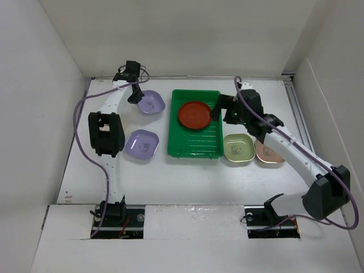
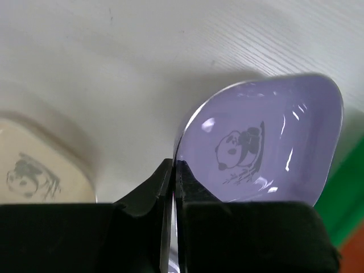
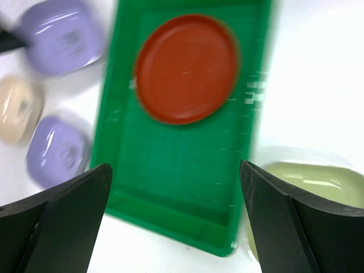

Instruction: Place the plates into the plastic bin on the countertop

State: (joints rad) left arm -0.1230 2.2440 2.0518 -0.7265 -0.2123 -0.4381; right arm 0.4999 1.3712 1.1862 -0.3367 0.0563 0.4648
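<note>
The green plastic bin (image 1: 196,145) lies mid-countertop with one red-orange round plate (image 1: 194,115) in its far half. My left gripper (image 1: 134,94) is shut on the rim of the far lavender plate (image 1: 151,103); in the left wrist view the fingers (image 2: 153,190) pinch that plate's (image 2: 267,136) edge. My right gripper (image 1: 217,111) is open and empty over the bin's far right rim; its wrist view shows the bin (image 3: 176,187) and the red plate (image 3: 186,68) below. A second lavender plate (image 1: 141,143) lies left of the bin. Light green (image 1: 239,149) and tan-pink (image 1: 269,153) plates lie right of it.
A cream plate (image 2: 34,170) lies on the white countertop (image 1: 187,182) left of the lavender ones; it also shows in the right wrist view (image 3: 17,108), while my left arm hides it in the top view. White walls enclose the left, back and right sides.
</note>
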